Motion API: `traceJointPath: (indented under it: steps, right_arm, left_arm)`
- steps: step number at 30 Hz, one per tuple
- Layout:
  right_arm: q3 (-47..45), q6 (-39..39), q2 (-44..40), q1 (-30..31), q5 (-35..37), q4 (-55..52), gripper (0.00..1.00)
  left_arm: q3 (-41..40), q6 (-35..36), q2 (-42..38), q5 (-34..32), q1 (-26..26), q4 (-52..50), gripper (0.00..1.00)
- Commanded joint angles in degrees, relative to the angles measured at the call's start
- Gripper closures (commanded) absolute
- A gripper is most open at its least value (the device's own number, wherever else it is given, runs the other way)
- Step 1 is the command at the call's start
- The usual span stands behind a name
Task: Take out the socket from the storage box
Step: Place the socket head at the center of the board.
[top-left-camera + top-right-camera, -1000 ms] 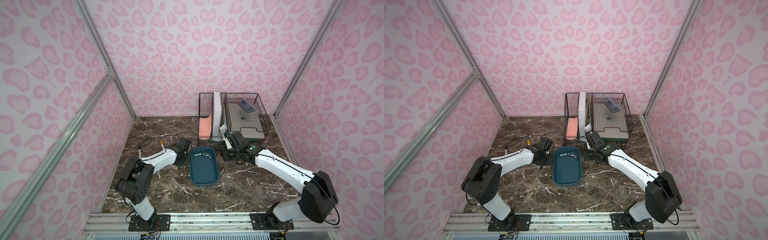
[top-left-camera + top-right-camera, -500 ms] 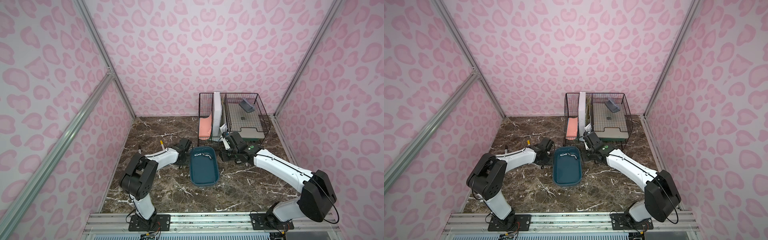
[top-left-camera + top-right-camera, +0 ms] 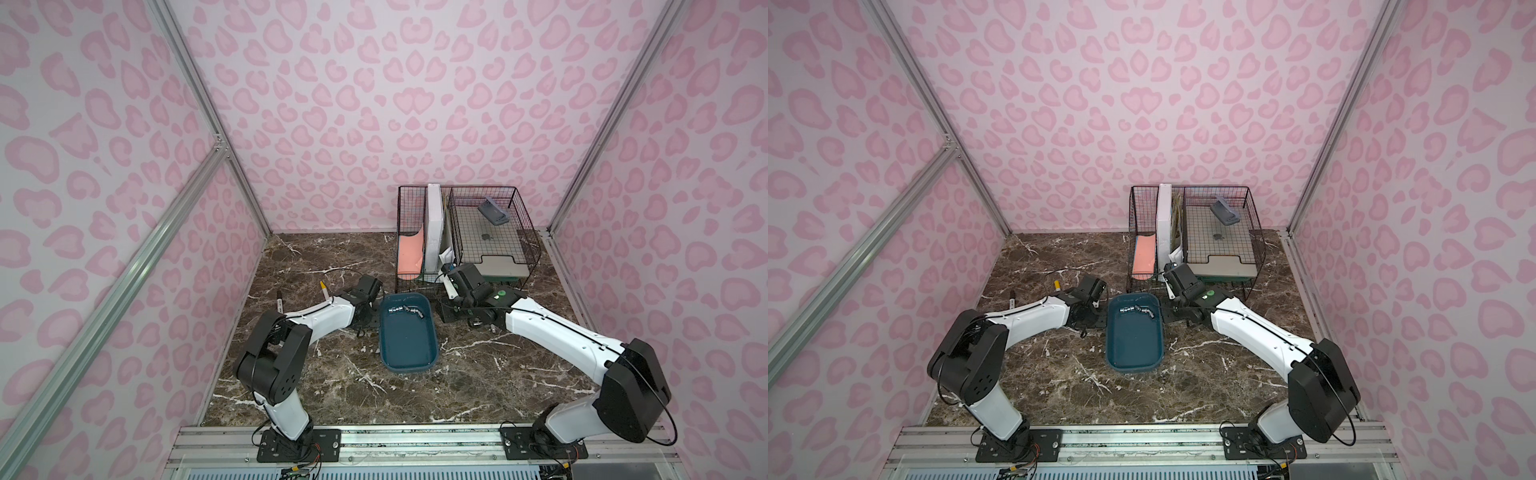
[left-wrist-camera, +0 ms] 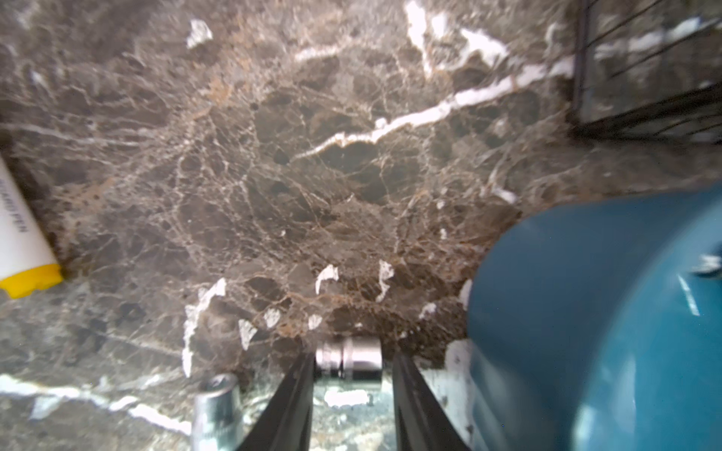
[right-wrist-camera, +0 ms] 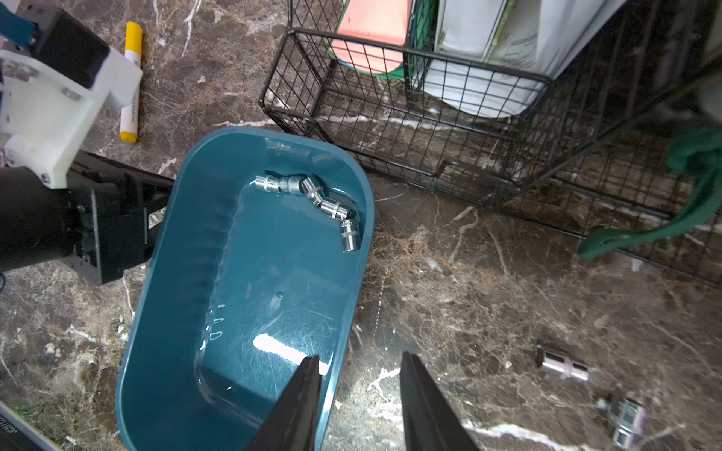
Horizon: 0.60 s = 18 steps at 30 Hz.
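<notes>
The dark teal storage box (image 3: 407, 361) (image 3: 1133, 353) lies mid-table, and several chrome sockets (image 5: 312, 195) (image 3: 405, 311) are chained along its far end. My left gripper (image 4: 353, 359) (image 3: 363, 318) is low at the box's left side. It is open, with one socket (image 4: 349, 361) lying on the marble between its fingertips. That socket touches one finger and stands apart from the other. A second socket (image 4: 217, 414) stands beside it. My right gripper (image 5: 360, 356) (image 3: 444, 311) is open and empty over the box's right rim (image 5: 353, 273).
A black wire-mesh basket (image 3: 457, 232) with papers and a pink folder stands right behind the box. A yellow-capped marker (image 3: 323, 291) (image 5: 131, 78) and a dark pen (image 3: 279, 301) lie at the left. Two sockets (image 5: 562, 365) (image 5: 625, 421) lie right of the box, near a green cloth (image 5: 695, 195).
The left jaws have widened around the socket on the table. The right gripper has shifted slightly toward the box.
</notes>
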Motion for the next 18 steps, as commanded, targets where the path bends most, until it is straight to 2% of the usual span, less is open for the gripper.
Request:
traceJointPath:
  steps: [1, 7, 18]
  right_arm:
    - [1.6, -0.2, 0.4, 0.3, -0.6, 0.8, 0.6]
    - [5.9, -0.8, 3.2, 2.4, -0.7, 0.7, 0.6]
    - [15.9, -2.0, 16.3, 6.5, 0.9, 0.0, 0.61]
  left_arm:
    - [0.9, 0.2, -2.4, -0.1, 0.1, -2.7, 0.6]
    - [1.3, 0.2, -9.5, -0.1, 0.5, -6.5, 0.59]
    - [-2.7, -0.2, -23.3, -1.5, 1.0, -11.1, 0.56]
